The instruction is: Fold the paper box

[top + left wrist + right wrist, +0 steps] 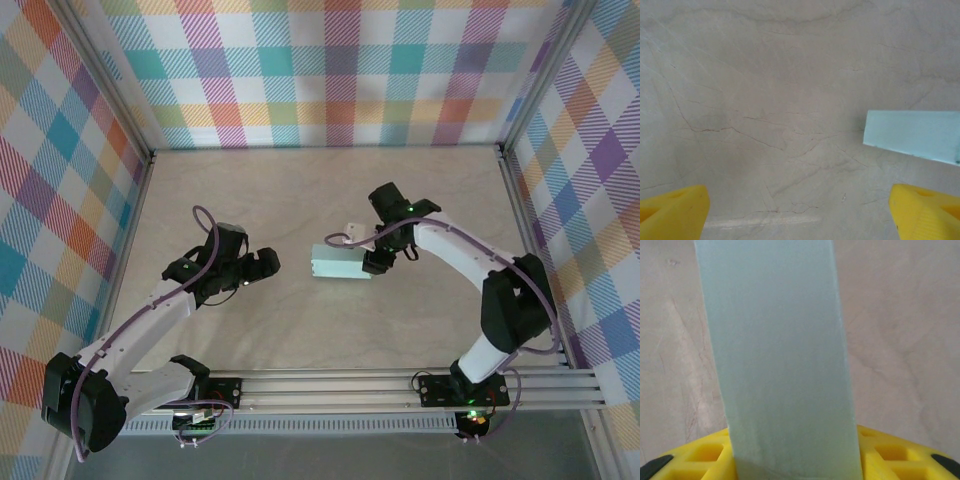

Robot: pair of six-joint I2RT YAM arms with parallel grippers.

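Pinching one paper box (338, 263) by its right end, the right gripper (372, 262) has its yellow fingers (705, 455) pressed against both sides of the box. The box is a closed, thick mint block and its inside is hidden. It sits over the middle of the table (300, 200); I cannot tell whether it touches the surface. In the top view its long axis runs left-right, with the free end pointing at the left gripper (268, 265), near but apart. The left gripper's fingers (675, 210) are spread wide and hold nothing. Count: one box, two arms, two grippers.
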